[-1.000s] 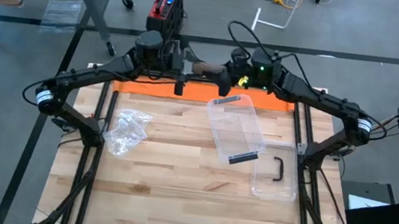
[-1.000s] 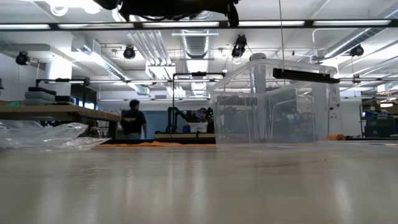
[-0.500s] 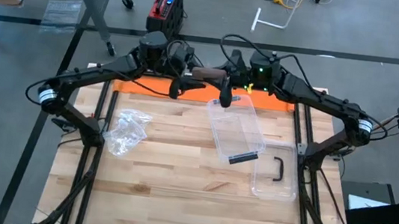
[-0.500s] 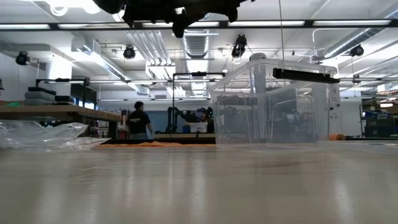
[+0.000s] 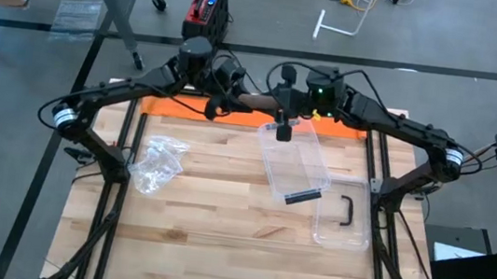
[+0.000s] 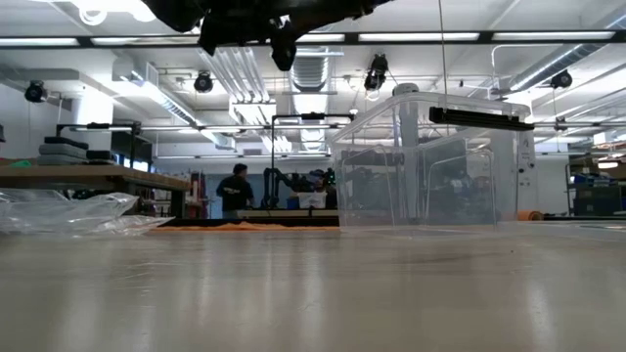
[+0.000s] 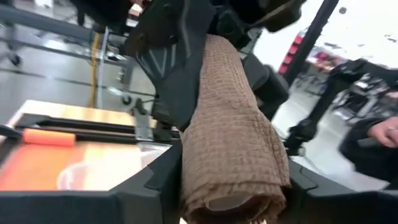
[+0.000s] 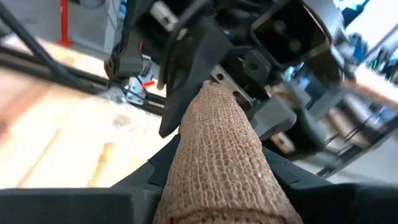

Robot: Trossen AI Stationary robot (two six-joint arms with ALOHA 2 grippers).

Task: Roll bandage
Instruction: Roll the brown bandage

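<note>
A rolled tan bandage (image 5: 253, 99) hangs level, high above the table's far edge, between my two grippers, which face each other. My left gripper (image 5: 232, 100) comes at it from the table's left and is shut on one end of the roll (image 7: 231, 134). My right gripper (image 5: 274, 107) comes from the right and is shut on the other end (image 8: 217, 158). In the low view only the dark arms (image 6: 274, 20) show at the top; the bandage is hidden there. My left gripper pinches the roll's near end (image 7: 205, 186) between its two fingers (image 7: 163, 186), one on each side of the round. The fingers run about level and lie along the roll, which is lifted clear of the table. My right gripper pinches the roll's other end (image 8: 186, 186) between its two fingers (image 8: 283, 177), one on each side. The fingers lie along the roll, slanting a little downward from the table's right. The roll is held clear of the table.
A clear plastic box (image 5: 295, 159) stands right of the table's middle, its lid (image 5: 345, 214) beside it toward the right edge. A crumpled clear bag (image 5: 157, 162) lies at the left. An orange strip (image 5: 177, 107) runs along the far edge. A person (image 6: 235, 186) stands far behind.
Both grippers have rolled about the line they point along while staying at the roll above the far edge; their dark fingers now stand at a different angle in the high view. The bandage stays lifted between them in nearly the same place.
</note>
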